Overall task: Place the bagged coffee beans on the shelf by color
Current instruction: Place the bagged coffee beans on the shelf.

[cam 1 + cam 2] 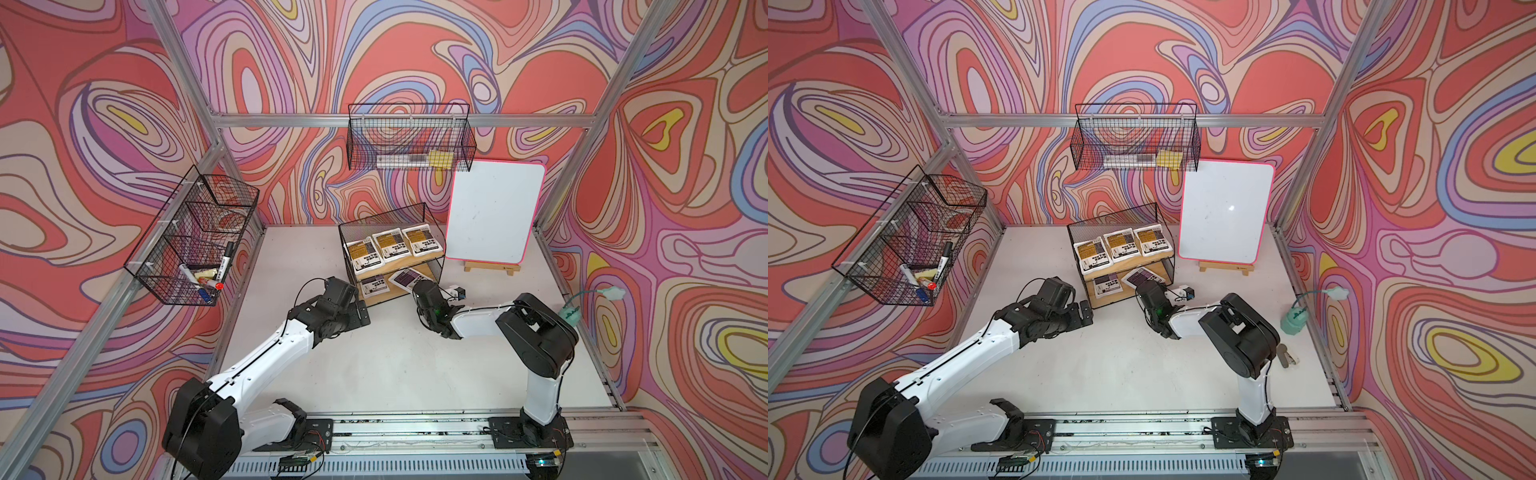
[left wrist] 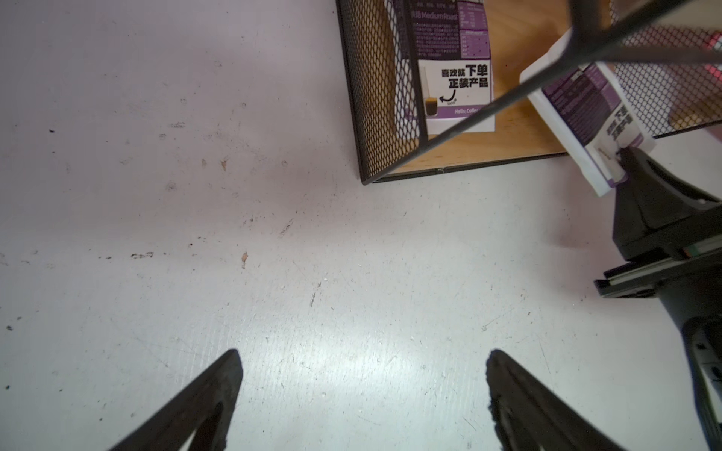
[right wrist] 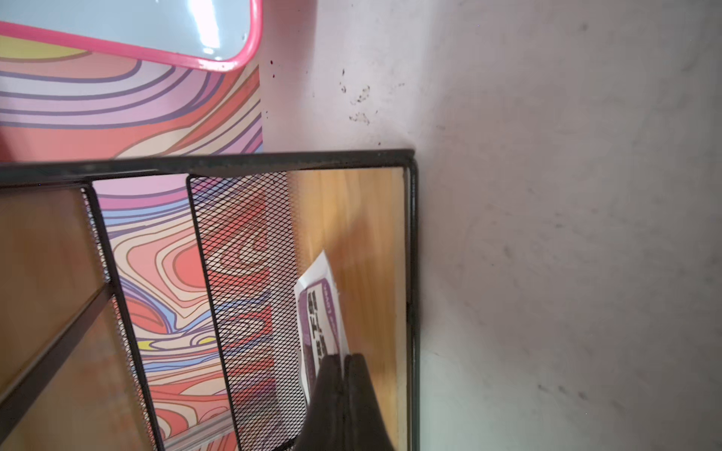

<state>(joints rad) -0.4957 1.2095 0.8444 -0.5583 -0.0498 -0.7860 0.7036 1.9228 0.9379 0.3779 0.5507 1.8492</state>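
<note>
The purple pouch (image 2: 578, 101), judged light and floppy, is pinched at its edge by the right claw (image 2: 623, 154); the left claw (image 2: 361, 375) is spread apart.

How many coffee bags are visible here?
5. Three yellow-orange bags lie on the upper shelf board; one purple bag lies on the lower shelf board, a second purple bag beside it is pinched by the right end effector.
</note>
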